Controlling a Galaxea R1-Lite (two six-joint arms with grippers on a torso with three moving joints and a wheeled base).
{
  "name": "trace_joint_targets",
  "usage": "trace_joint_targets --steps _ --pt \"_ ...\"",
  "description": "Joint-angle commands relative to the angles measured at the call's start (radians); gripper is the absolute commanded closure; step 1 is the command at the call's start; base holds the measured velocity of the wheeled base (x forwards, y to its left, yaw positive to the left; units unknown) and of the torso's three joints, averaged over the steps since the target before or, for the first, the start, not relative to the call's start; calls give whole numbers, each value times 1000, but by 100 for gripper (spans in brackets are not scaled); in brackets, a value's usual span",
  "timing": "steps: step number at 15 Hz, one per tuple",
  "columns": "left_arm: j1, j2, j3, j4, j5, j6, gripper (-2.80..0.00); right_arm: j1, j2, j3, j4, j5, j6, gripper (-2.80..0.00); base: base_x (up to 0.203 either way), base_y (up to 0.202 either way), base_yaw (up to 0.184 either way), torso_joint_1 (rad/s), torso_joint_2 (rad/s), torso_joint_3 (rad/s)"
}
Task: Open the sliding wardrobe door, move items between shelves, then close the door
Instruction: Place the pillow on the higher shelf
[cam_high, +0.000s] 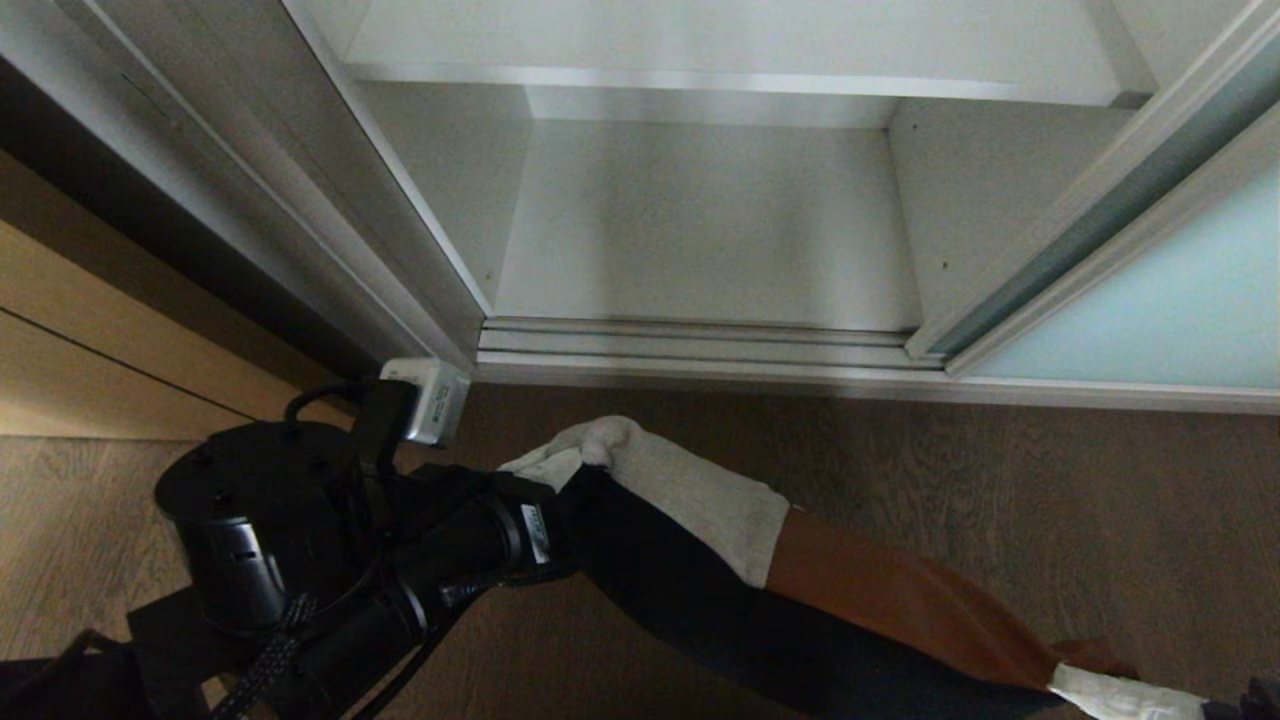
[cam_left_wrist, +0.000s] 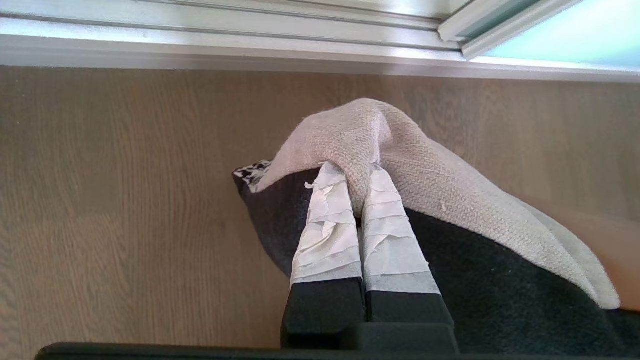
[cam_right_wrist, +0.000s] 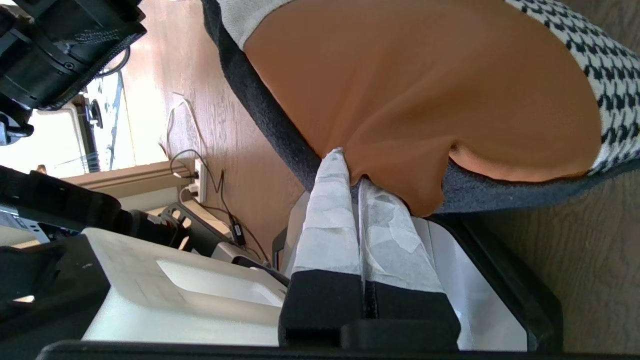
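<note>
The left gripper (cam_left_wrist: 357, 182) pinches the white knit end of the patchwork cloth (cam_high: 720, 560); the right gripper (cam_right_wrist: 350, 167) clamps its orange fold. The cloth hangs between them above the floor (cam_high: 1000, 480), before the open wardrobe's bottom shelf (cam_high: 700, 240); the glass door (cam_high: 1180, 300) stands beyond the right gripper.

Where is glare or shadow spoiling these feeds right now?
Head view: dim; the lower compartment under the white shelf lies in soft shadow, the left claw hidden by its own arm and the cloth. Left wrist view: evenly lit, the frosted door glows brightly. Right wrist view: a floor patch is blown out by glare; the orange cloth reads clearly.
</note>
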Motion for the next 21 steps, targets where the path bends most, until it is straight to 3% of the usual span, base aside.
trace_joint_targets --steps 1,6,21 --pt "0 1 1 -7 2 -1 0 1 10 3 -5 3 5 0 0 0 0 0 0 0" --pt "0 1 -5 5 9 6 0 1 9 5 -5 4 17 0 0 0 0 3 1 28" --pt "0 -2 -10 -4 12 30 0 1 4 5 -6 4 18 0 0 0 0 2 2 197"
